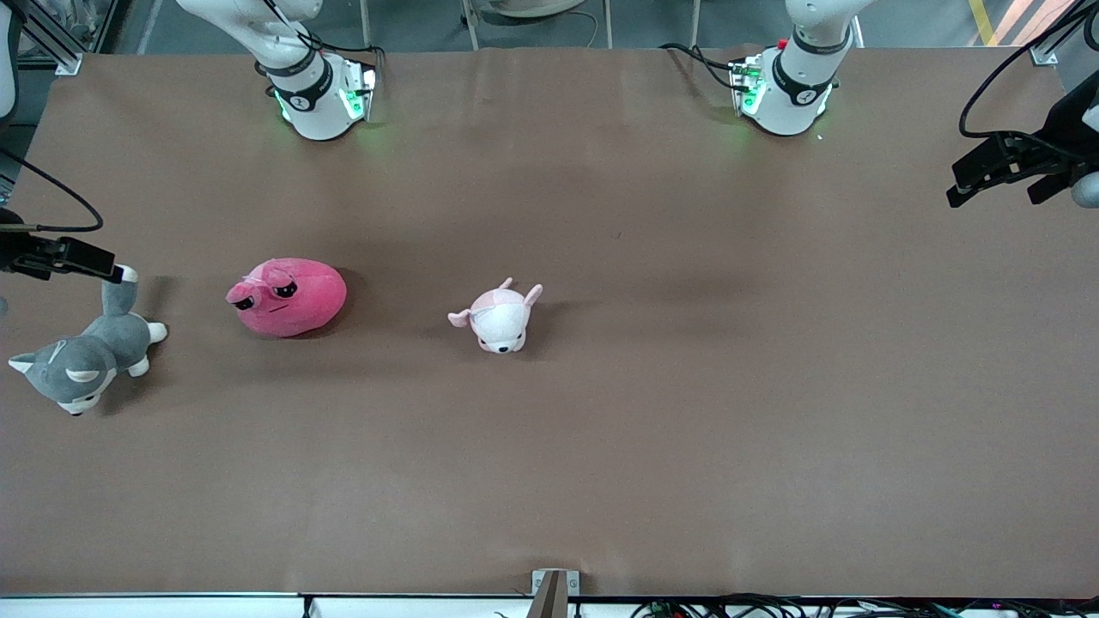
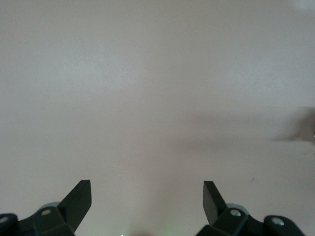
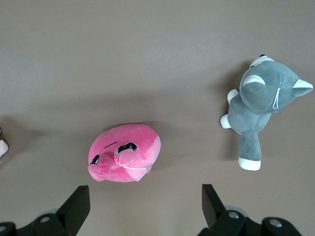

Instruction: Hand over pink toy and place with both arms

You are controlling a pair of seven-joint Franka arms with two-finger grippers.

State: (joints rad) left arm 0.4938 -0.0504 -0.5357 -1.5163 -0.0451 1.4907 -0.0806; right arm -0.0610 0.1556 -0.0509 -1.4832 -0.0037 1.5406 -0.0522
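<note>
The pink toy [image 1: 287, 298] lies on the table [image 1: 687, 429] between the grey dog plush [image 1: 84, 356] and the pale pink plush [image 1: 500, 317], toward the right arm's end. The right gripper [image 3: 142, 204] hangs spread above it; the left gripper [image 2: 146, 199], also spread, waits over bare table. The dog lies close, so a slanted descent could catch the wrong plush.
</note>
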